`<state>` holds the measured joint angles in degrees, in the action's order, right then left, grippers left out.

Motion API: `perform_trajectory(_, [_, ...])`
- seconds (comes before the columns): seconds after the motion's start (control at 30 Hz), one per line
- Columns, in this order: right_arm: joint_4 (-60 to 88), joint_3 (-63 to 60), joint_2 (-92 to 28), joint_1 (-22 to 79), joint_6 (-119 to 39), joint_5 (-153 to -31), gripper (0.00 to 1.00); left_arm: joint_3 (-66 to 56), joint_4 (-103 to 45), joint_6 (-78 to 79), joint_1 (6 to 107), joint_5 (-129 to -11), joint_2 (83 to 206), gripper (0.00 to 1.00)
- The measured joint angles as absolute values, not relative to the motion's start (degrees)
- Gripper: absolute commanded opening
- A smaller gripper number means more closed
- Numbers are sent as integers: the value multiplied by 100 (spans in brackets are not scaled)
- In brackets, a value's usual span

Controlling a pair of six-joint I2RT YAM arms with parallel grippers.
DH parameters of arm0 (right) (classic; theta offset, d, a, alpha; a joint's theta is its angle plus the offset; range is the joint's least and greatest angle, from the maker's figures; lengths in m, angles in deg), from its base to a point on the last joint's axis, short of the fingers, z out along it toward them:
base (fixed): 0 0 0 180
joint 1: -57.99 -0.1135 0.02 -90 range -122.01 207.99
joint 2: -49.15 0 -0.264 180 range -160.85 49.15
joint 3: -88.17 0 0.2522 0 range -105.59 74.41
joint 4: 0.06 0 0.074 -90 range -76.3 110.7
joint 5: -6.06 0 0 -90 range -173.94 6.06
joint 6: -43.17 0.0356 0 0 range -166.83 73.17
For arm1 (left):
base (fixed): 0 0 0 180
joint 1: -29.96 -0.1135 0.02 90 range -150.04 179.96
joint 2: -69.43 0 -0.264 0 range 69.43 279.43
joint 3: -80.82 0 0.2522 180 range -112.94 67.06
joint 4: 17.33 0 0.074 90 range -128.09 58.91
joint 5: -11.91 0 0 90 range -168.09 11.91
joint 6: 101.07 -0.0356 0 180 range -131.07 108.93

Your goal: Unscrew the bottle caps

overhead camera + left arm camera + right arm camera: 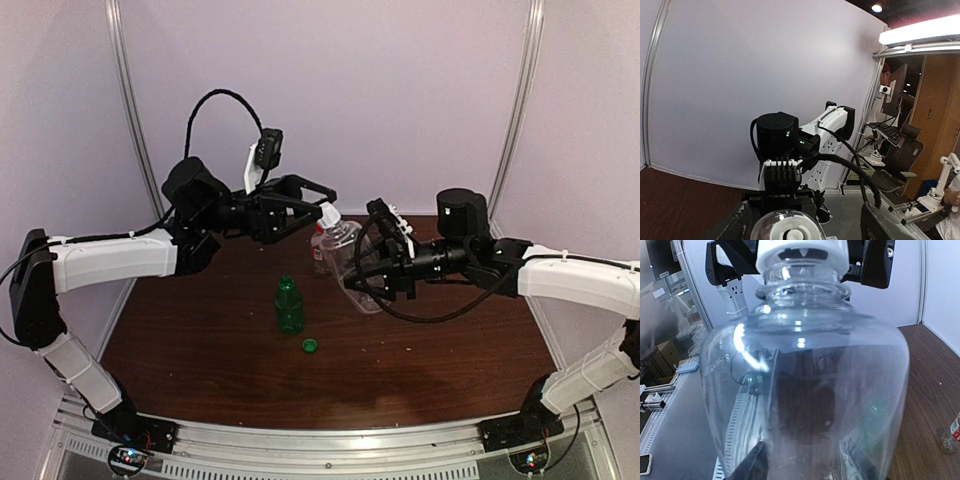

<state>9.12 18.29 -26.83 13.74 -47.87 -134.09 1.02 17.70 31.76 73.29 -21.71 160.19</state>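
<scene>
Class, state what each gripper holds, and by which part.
Right gripper holds the clear bottle by its lower body. Left gripper brackets its white cap; whether it grips cannot be told.

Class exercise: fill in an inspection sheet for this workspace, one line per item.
Surface: dark wooden table.
Job's things: green bottle upright, uncapped; green cap on the table beside it; clear bottle tilted, white cap on; red-labelled bottle behind it, partly hidden.
Clutter: nothing seen.
Grippers: left gripper flanks the white cap, contact unclear; right gripper clamps the clear bottle.
Cables: black cable arches over the left arm; another cable sags under the right wrist.
Surroundings: pale walls, metal posts.
</scene>
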Motion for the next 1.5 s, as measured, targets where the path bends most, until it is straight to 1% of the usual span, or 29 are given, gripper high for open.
perform_trajectory(0.23, [759,1794,-2891,1380,-4466,-14157,49,106,2878,3657,7329,-1574,16164,68])
perform_trajectory(0.4, [654,1754,-2981,1400,-4337,-14430,49,108,3073,3775,7329,-1417,16323,67])
perform_trajectory(0.5, [623,1735,-2994,1402,-4293,-14535,49,117,3049,3764,7329,-1410,16371,64])
perform_trajectory(0.67, [604,1733,-2994,1404,-4234,-14607,49,117,2966,3654,7329,-1410,16374,52])
perform_trajectory(0.9, [615,1730,-2994,1413,-4230,-14605,48,117,2699,3464,7329,-1419,16374,28])
perform_trajectory(0.97, [632,1730,-2994,1415,-4225,-14585,48,117,2671,3399,7329,-1428,16371,19])
perform_trajectory(1.07, [693,1730,-2994,1433,-4258,-14484,48,117,2566,3337,7327,-1463,16371,12])
perform_trajectory(1.13, [755,1730,-2983,1441,-4337,-14314,47,117,2432,3289,7311,-1515,16360,5])
perform_trajectory(1.23, [921,1724,-2906,1441,-4496,-13842,46,117,2004,3082,7289,-1738,16280,0])
perform_trajectory(1.37, [1146,1724,-2727,1417,-4700,-12760,45,-45,653,2531,7320,-2604,16044,0])
perform_trajectory(1.43, [1170,1726,-2668,1404,-4776,-12185,44,-279,-155,2284,7414,-3310,15952,1])
perform_trajectory(1.5, [1155,1737,-2598,1385,-4848,-11604,44,-563,-888,2135,7569,-4088,15897,3])
